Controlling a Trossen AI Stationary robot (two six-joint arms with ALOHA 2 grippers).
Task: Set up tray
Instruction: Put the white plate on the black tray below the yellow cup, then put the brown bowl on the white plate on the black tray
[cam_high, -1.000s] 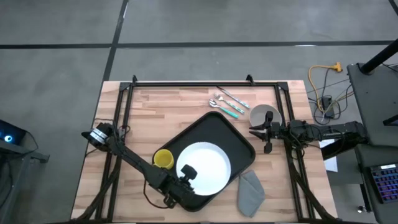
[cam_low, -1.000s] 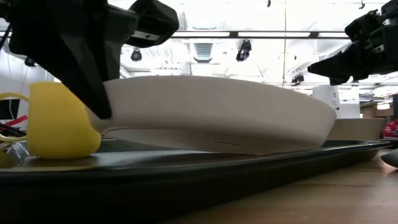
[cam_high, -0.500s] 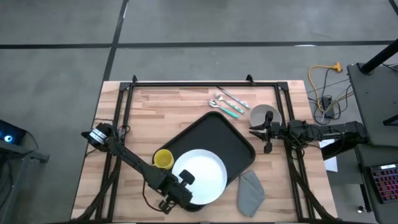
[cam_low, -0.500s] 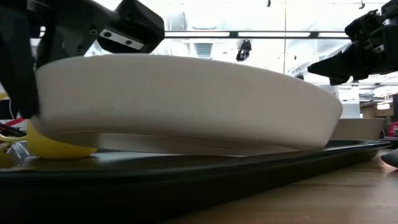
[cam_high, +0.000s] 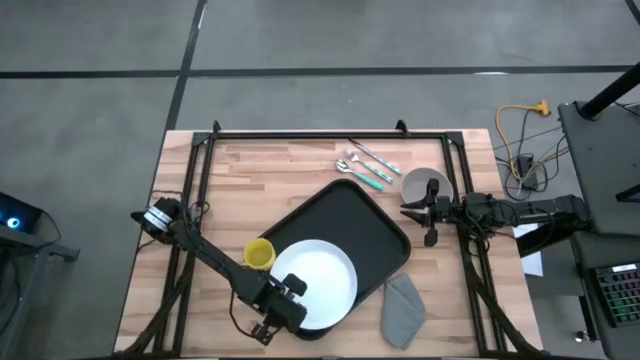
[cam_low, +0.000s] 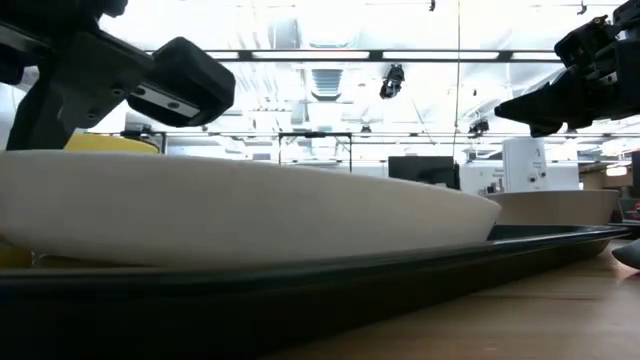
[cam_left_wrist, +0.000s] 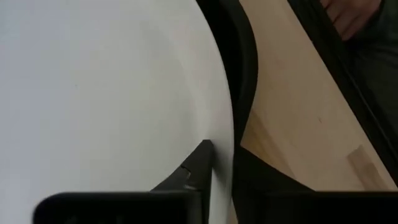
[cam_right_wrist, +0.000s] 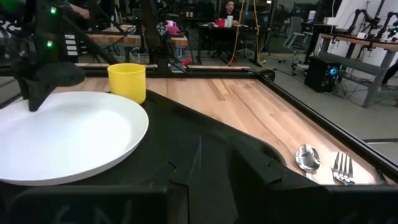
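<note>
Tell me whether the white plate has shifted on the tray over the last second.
Yes. The white plate has slid toward the left hand, away from the grey cloth, and now lies flatter on the tray.

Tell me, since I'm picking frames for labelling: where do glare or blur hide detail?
Low view: bright ceiling lights wash out the background, and the near white plate is soft. Left wrist view: the plate fills the picture, featureless. Right wrist view: the yellow cup is clear.

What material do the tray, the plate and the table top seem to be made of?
Tray: likely plastic, black with a dull sheen and moulded rounded corners. Plate: smooth glossy white, ceramic or plastic; cannot tell. Table top: wood, with visible pale joined planks.
</note>
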